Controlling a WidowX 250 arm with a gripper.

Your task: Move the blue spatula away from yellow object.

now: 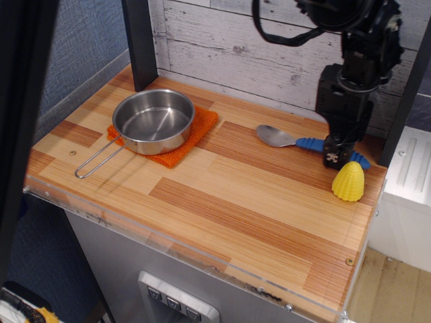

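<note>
View: one camera, looking down at an angle onto the wooden table point(222, 202).
Arm: black, reaching down from the top right, in front of the pale plank wall point(269, 40).
Gripper point(335, 156): low over the right end of the table, its tip down on the blue handle; I cannot tell whether the jaws are spread or pressed together, nor whether they grip the handle.
Blue spatula point(304, 142): lying flat near the back right, silver bowl pointing left, ribbed blue handle running right and partly hidden behind the gripper.
Yellow object point(348, 181): a small ribbed cone standing upright, just in front of the handle's right end, close to the gripper tip; whether it touches the handle is unclear.
Steel pan point(153, 121): on the left side, well apart from the spatula, its wire handle pointing towards the front left.
Orange cloth point(195, 132): under the pan, corners showing at the right and front.
Black post point(139, 40): upright at the back left, behind the pan.
Dark blurred strip point(20, 121): along the left edge, very near the camera.
</note>
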